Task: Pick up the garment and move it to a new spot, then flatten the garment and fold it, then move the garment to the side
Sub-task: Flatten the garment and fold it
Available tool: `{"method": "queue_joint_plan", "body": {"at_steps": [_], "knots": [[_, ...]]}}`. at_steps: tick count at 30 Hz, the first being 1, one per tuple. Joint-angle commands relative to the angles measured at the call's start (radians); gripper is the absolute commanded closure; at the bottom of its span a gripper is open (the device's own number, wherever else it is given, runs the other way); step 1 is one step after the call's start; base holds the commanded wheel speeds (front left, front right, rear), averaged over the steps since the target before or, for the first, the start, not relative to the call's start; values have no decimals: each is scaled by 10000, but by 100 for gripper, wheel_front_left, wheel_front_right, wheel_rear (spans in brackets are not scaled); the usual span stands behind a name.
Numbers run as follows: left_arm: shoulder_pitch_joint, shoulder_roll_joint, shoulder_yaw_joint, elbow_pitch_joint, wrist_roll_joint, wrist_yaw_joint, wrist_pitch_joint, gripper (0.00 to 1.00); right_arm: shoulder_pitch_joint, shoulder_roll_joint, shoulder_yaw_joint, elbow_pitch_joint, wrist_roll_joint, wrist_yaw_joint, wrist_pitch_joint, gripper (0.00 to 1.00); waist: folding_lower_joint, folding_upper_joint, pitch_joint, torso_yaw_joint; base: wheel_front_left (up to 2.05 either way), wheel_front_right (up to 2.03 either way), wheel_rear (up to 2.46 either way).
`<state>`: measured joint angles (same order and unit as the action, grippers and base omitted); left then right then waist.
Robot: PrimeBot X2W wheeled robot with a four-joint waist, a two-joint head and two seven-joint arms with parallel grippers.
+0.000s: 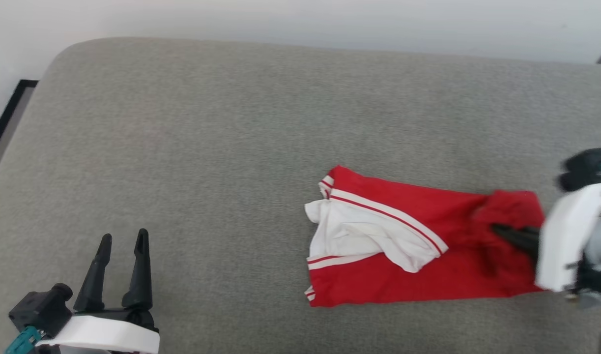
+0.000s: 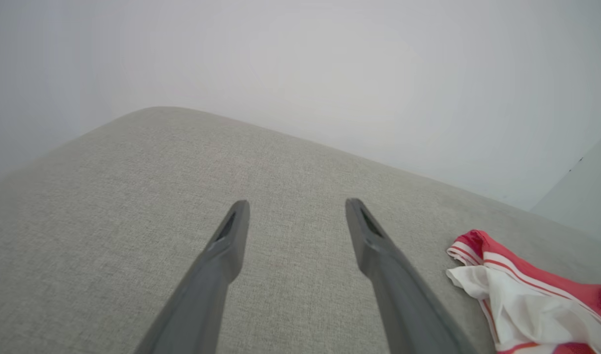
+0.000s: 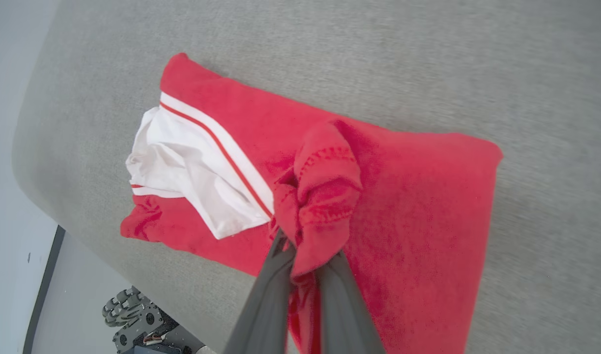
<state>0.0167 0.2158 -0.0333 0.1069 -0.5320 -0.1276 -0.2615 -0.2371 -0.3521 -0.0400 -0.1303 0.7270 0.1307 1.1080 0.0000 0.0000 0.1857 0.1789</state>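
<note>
cloth: red jersey shirt with white sleeves and red-white striped trim (image 1: 428,265), lying toward 4 o'clock on the grey woven cushion top (image 1: 182,147); long axis 9 to 3, sleeve end at 9; no lettering showing.
shape: narrowed to a rough rectangle; white sleeve (image 1: 359,236) crumpled across the upper layer.
right pincer: right gripper (image 1: 499,230) reaching from 3 o'clock, fingers nearly together, clamped on a bunched wad of red hem (image 3: 325,191); wad raised off the layer below.
left pincer: left gripper (image 1: 124,237) at 8 o'clock, fingers spread wide, holding nothing, well apart from the cloth.
step: most likely the fold, with the hem end gripped for bringing over the body.
next: probably calls for carrying the hem toward 9 o'clock, laying it near the sleeve end, then letting go; wad wants spreading first or the fold lands lumpy.
risk: single pinch point, so far corners may drag and skew the edge.
</note>
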Motion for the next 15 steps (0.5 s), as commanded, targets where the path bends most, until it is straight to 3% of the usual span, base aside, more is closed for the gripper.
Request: {"method": "queue_joint_plan", "body": {"at_steps": [1,12,15], "knots": [[-54,-33,-29,-14,-46,-31,-41,0,-122,141,179,-34,-23,1,-51,100,0,0,-1,162,0,0,0],[-591,-8,-803,279,-240,-31,-41,0,-1212,603,2351,1516,-107,1,-1047,100,0,0,56,1338,0,0,0],[-674,4,-846,318,-297,-31,-41,0,-1459,643,2765,1978,-29,1,-1356,84,0,0,77,1496,0,0,0]]}}
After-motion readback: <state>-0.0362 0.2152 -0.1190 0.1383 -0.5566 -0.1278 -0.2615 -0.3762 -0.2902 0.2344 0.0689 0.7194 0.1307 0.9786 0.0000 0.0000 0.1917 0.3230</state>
